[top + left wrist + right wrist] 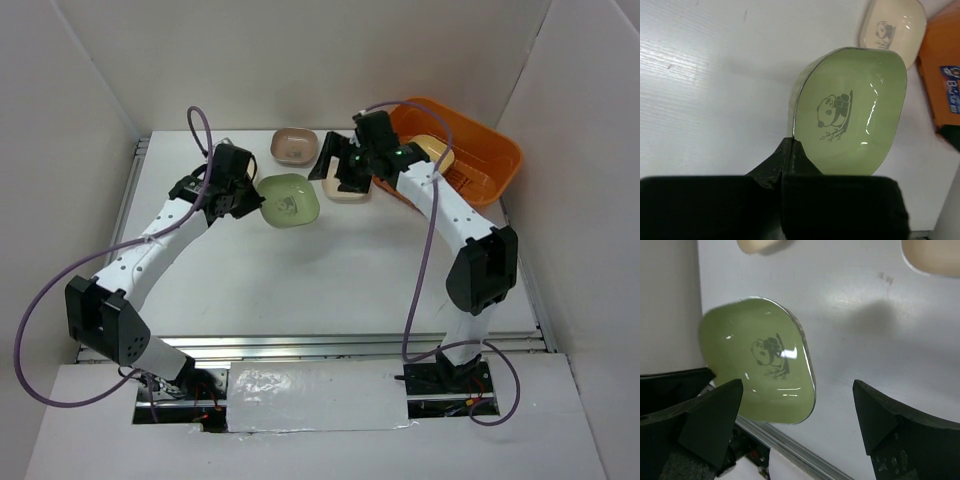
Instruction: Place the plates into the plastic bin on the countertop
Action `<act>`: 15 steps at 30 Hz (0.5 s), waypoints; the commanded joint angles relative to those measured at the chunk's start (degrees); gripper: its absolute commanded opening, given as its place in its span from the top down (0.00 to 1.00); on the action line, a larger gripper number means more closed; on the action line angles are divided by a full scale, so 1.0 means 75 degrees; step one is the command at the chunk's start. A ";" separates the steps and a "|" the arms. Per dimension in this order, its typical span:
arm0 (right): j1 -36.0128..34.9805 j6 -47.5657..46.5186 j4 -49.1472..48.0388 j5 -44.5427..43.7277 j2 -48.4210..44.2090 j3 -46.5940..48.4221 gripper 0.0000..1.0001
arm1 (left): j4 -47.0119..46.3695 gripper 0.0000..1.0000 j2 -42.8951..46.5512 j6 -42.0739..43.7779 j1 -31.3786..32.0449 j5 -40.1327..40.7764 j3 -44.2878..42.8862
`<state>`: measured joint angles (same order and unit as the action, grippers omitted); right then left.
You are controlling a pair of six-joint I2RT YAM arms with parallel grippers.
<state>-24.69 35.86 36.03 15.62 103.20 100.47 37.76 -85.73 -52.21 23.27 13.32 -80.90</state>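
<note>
On the white countertop (330, 270), toward the far wall: a brown plate (294, 146), flat and apart from the rest. Nearer and to its right, a cream plate (350, 192), close beside the left end of the orange plastic bin (490, 165) and partly hidden from above by the right gripper (345, 168). Inside the bin, toward its left end, a yellow plate (432, 152); on the bin's side, in the left wrist view, a blue label (951, 90). Between the green plate (288, 200) and the bin: that cream plate and the right wrist, straight across the way. Green plate pinched at one corner of its rim by the left gripper (790, 149), clamped firmly on it, tilted with its panda mark toward the wrist camera and a shadow on the table behind. Left arm arcing from its base at the near left, up and rightward, wrist turned toward the middle of the table. Right arm bent at the elbow beside the bin's near side, forearm reaching left past the bin's corner, gripper over the cream plate. Right fingers (715, 415) spread wide, grasping nothing.
</note>
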 commanded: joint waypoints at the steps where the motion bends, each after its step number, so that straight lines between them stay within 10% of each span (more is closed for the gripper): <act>1: -0.0305 -0.0316 -0.0023 -0.0043 0.0103 -0.0212 0.02 | -0.0066 1.00 0.0357 0.0141 0.0074 -0.0590 -0.0299; 6: -0.0587 -0.0445 0.0013 0.0062 0.0455 -0.0305 0.14 | -0.0206 1.00 0.0451 0.0117 0.0191 -0.0862 -0.0311; 8: -0.0669 -0.0433 -0.0058 0.0039 0.0490 -0.0434 0.40 | -0.0218 1.00 0.0451 0.0094 0.0202 -0.0932 -0.0310; 9: -0.0681 -0.0375 -0.0058 -0.0089 0.0456 -0.0481 0.83 | -0.0183 1.00 0.0439 0.0105 0.0202 -0.0921 -0.0380; 10: -0.0693 -0.0305 -0.0046 -0.0276 0.0374 -0.0516 1.00 | -0.0125 1.00 0.0451 0.0094 0.0202 -0.0909 -0.0450; 12: -0.0681 -0.0234 -0.0011 -0.0604 0.0198 -0.0610 1.00 | 0.0027 0.67 0.0462 0.0035 0.0202 -0.0618 -0.0755; 13: -0.0635 -0.0106 0.0163 -0.1023 0.0047 -0.0575 1.00 | 0.0237 0.01 0.0555 0.0012 0.0202 -0.0500 -0.0907; 15: -0.0237 0.0058 0.0467 -0.1284 -0.0199 -0.0528 1.00 | 0.0530 0.01 0.0707 0.0058 0.0133 0.0073 -0.1562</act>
<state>-28.99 34.17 38.46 11.07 106.50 95.79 40.66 -84.18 -51.79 24.27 9.65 -85.84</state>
